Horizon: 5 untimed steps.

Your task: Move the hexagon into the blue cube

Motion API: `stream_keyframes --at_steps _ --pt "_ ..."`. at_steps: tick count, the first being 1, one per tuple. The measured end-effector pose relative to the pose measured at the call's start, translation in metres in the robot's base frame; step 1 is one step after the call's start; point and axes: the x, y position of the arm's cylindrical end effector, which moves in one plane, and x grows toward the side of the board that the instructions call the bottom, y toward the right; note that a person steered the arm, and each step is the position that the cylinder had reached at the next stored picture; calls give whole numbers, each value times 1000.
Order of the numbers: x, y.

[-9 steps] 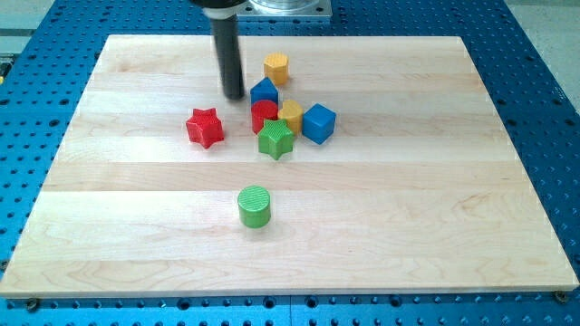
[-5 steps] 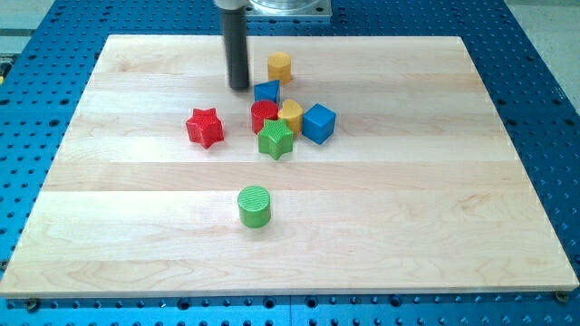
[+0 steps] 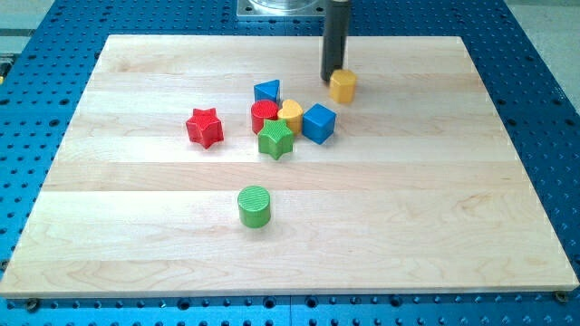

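Note:
The yellow hexagon [image 3: 343, 85] sits on the wooden board [image 3: 136, 235] near the view's top, right of centre. My tip [image 3: 332, 79] is at the hexagon's upper left edge, touching or nearly touching it. The blue cube [image 3: 318, 122] lies below and slightly left of the hexagon, with a small gap between them. The cube is at the right end of a cluster of blocks.
The cluster holds a small blue block [image 3: 267, 91], a red cylinder [image 3: 264, 115], a yellow heart-shaped block [image 3: 290, 114] and a green star [image 3: 275, 139]. A red star [image 3: 205, 127] lies to the left. A green cylinder [image 3: 255, 206] stands alone lower down.
My tip moved from left of the cluster to the view's right, along the top. The yellow hexagon shifted right and slightly down, from above the small blue block to above the blue cube.

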Motion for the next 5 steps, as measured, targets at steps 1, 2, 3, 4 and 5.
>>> stream_keyframes --at_steps 1,2,3,4,5 --pt "-26 18" --pt "-14 52" --pt "33 33" --pt "36 51" --pt "38 32"
